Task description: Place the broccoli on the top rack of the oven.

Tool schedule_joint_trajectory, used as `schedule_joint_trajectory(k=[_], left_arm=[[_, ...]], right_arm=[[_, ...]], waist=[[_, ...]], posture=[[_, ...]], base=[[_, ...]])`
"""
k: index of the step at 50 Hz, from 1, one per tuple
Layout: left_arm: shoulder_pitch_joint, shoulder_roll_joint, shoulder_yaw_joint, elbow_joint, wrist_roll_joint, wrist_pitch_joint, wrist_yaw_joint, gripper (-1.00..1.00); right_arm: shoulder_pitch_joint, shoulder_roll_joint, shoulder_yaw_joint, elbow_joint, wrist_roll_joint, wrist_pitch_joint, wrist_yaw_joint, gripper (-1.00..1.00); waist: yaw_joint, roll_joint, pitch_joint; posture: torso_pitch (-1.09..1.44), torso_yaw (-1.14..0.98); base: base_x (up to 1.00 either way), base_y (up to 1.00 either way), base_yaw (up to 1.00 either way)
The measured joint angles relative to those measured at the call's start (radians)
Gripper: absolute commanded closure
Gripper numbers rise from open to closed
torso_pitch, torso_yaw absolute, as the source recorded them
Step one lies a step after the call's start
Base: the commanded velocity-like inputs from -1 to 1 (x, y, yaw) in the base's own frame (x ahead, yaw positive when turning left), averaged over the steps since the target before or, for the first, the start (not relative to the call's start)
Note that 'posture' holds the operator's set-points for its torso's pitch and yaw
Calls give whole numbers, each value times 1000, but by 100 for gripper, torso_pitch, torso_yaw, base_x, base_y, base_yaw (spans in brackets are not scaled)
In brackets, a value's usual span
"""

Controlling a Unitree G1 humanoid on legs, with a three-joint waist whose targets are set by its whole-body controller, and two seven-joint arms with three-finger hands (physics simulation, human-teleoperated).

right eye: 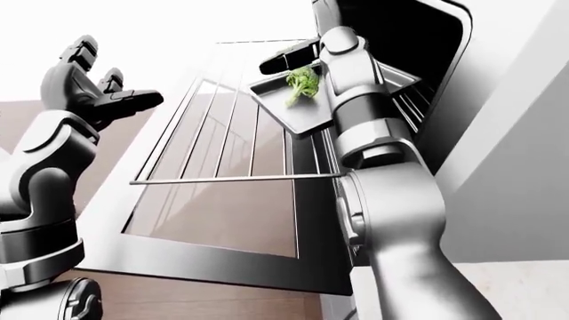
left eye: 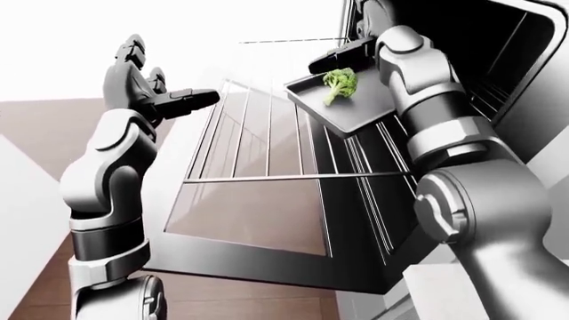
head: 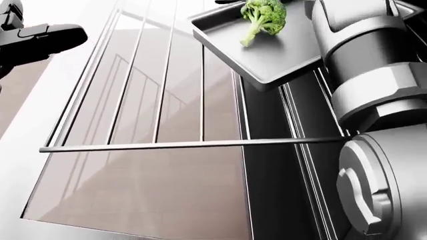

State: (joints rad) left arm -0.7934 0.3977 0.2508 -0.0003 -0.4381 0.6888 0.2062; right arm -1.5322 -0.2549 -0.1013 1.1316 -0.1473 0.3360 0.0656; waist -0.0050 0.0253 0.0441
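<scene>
Left hand (left eye: 147, 83) raised at left of the left-eye view, fingers spread, holding nothing. Oven door (left eye: 258, 200) hangs open in the middle, wire rack (head: 166, 100) pulled out over it. Broccoli (left eye: 339, 83) lies on a grey tray (left eye: 351, 113) at the oven mouth. Right hand (left eye: 342, 57) reaches just above it; grip can't be told.

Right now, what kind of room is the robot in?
Most likely a kitchen. An oven gapes open with its glass door dropped down, and a broccoli sits on a metal tray at the oven's mouth. It's a simulator's render, not a real room.
</scene>
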Motion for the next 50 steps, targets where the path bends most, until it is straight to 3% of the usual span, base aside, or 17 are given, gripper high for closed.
schedule_joint_trajectory(k=[9, 20, 28, 39, 50], left_arm=[[-162, 25, -10, 157, 17, -57, 9, -100], [-270, 68, -18, 254, 23, -158, 29, -100], [-277, 79, -2, 257, 34, -242, 48, -100], [-258, 86, 3, 205, -4, -404, 77, -100], [-254, 97, 1, 201, -35, -444, 100, -100]], right_arm=[[-11, 38, 14, -82, 36, 61, 12, -100], [-14, 63, 46, -241, 37, 95, 24, -100], [10, 60, 85, -345, -42, 62, 51, -100], [0, 55, 79, -381, -138, -61, 62, -100], [-17, 62, 73, -397, -180, -132, 79, -100]], waist=[[0, 1, 4], [-2, 2, 9], [-5, 3, 13], [-7, 4, 18], [-10, 7, 20]], posture=[[0, 0], [0, 0], [0, 0], [0, 0], [0, 0]], base=[[0, 0, 0], [0, 0, 0], [0, 0, 0], [0, 0, 0], [0, 0, 0]])
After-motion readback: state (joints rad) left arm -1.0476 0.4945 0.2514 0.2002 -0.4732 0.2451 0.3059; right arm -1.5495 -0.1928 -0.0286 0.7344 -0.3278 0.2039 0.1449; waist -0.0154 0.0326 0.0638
